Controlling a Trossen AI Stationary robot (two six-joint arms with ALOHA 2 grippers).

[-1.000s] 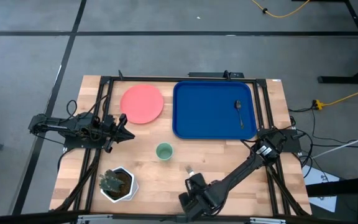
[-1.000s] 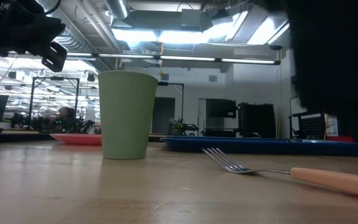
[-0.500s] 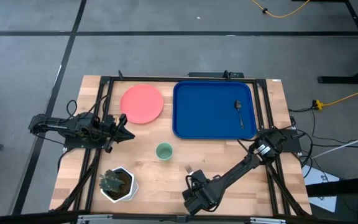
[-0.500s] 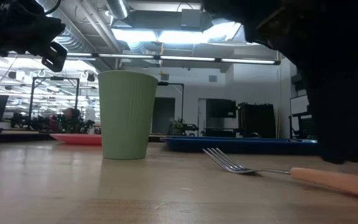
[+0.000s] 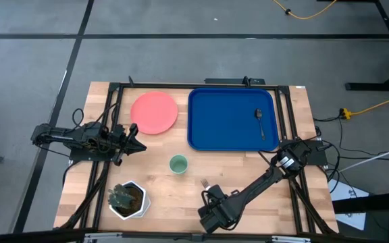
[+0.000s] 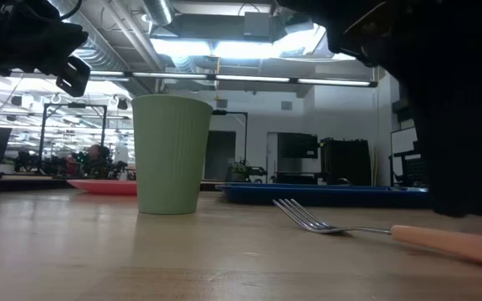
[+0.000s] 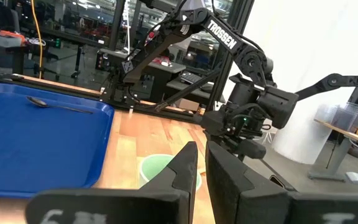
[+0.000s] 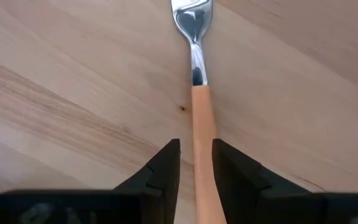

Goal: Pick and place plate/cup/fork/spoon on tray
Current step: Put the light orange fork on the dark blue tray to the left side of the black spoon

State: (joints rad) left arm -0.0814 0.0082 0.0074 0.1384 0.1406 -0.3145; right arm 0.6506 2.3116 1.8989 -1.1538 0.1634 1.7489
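Observation:
The fork [image 8: 201, 106] lies flat on the wooden table near its front edge, tines toward the far edge; it also shows in the high view [image 5: 204, 183] and the low view [image 6: 350, 227]. My right gripper [image 8: 196, 146] is open, slanting down over it, one finger on either side of the tan handle. The pale green cup [image 5: 178, 164] stands upright left of the fork. The coral-pink plate [image 5: 154, 112] lies at the far left. The dark spoon [image 5: 260, 123] lies in the blue tray [image 5: 215, 115]. My left gripper [image 5: 140, 146] is shut and waits left of the cup.
A white pot with a plant [image 5: 127, 199] stands at the table's near left. Bare wood lies between the cup, the fork and the tray's near rim [image 5: 228, 148]. The arms' black frames run along both sides of the table.
My right gripper has moved a little toward the table's far edge, closer to the fork, and now stands over its handle. The fork, cup, plate and spoon have stayed where they were.

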